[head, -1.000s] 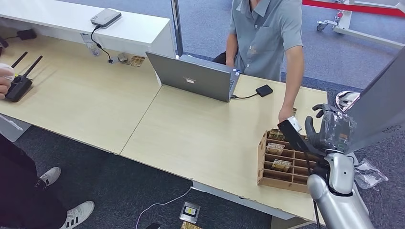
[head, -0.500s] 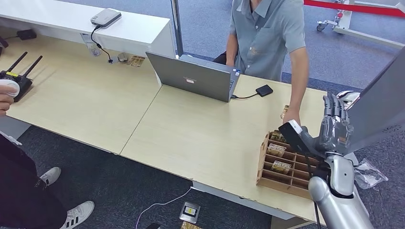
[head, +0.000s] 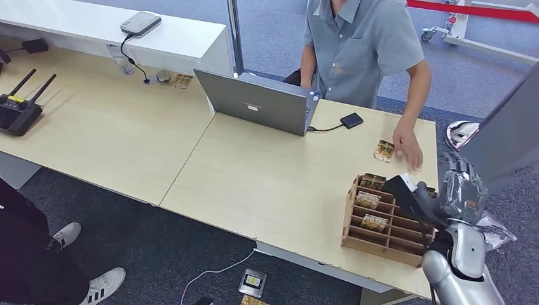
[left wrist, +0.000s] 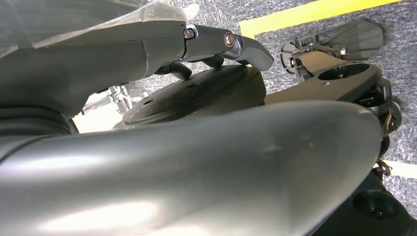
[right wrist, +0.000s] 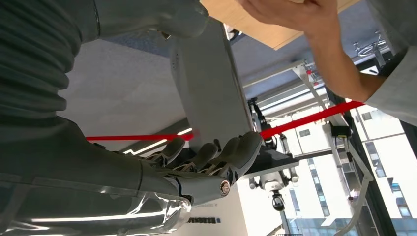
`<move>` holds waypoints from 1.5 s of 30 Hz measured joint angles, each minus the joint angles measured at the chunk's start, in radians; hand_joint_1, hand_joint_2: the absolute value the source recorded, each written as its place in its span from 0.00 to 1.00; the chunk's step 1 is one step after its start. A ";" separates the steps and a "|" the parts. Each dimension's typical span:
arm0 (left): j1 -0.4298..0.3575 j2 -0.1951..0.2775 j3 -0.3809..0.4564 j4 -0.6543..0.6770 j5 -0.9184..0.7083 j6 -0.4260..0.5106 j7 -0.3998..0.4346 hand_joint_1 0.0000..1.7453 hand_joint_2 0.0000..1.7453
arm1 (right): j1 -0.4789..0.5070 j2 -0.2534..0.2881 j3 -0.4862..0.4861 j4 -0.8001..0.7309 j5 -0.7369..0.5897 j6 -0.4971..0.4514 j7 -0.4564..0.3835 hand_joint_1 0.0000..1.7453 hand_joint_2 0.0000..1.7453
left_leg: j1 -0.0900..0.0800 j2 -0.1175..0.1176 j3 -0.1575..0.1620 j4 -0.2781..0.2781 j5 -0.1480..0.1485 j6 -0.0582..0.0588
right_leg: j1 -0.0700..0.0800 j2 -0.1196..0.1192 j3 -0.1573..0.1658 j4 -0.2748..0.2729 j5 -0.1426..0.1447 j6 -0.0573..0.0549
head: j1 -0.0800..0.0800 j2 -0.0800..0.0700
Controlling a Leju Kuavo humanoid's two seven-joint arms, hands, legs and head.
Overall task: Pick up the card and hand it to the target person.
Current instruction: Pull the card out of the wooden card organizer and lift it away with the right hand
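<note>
Right hand (head: 463,189) spread, holding nothing, at three o'clock of slotted wooden card rack (head: 384,219) (person's hand (head: 407,148) at twelve).

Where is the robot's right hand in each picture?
Head view: the right hand is low on the right, beside the wooden rack.
Right wrist view: it reaches in from the left edge, fingers spread near the middle.
Left wrist view: this one looks at carpet with a yellow stripe.
Shared landmark: the person's hand over the table.
</note>
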 joint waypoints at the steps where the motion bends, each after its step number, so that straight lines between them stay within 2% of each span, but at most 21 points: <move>1: 0.000 0.000 0.000 0.000 0.000 0.000 0.000 0.00 0.00 | 0.011 -0.006 -0.006 -0.014 0.005 0.000 0.003 0.31 1.00 | 0.000 0.000 0.000 0.000 0.000 0.000 | 0.000 0.000 0.000 0.000 0.000 0.000 | 0.000 0.000; 11: 0.001 -0.001 0.008 0.000 0.000 0.001 0.003 0.00 0.00 | 0.107 -0.032 -0.059 -0.163 0.053 0.031 0.011 0.28 1.00 | 0.000 0.000 0.000 0.000 0.000 0.000 | 0.000 0.000 0.000 0.000 0.000 0.000 | 0.000 0.000; 18: 0.002 -0.002 0.019 0.000 -0.005 0.001 0.008 0.00 0.00 | 0.125 -0.031 -0.072 -0.207 0.065 0.067 -0.004 0.29 1.00 | 0.000 0.000 0.000 0.000 0.000 0.000 | 0.000 0.000 0.000 0.000 0.000 0.000 | 0.000 0.000; 33: 0.002 -0.002 0.024 0.000 -0.015 -0.001 0.014 0.00 0.00 | 0.085 -0.005 -0.052 -0.161 0.031 0.083 -0.044 0.36 1.00 | 0.000 0.000 0.000 0.000 0.000 0.000 | 0.000 0.000 0.000 0.000 0.000 0.000 | 0.000 0.000; 45: 0.002 -0.002 0.024 0.000 -0.020 -0.005 0.013 0.00 0.00 | 0.039 -0.003 -0.029 -0.065 0.004 0.078 -0.054 0.34 1.00 | 0.000 0.000 0.000 0.000 0.000 0.000 | 0.000 0.000 0.000 0.000 0.000 0.000 | 0.000 0.000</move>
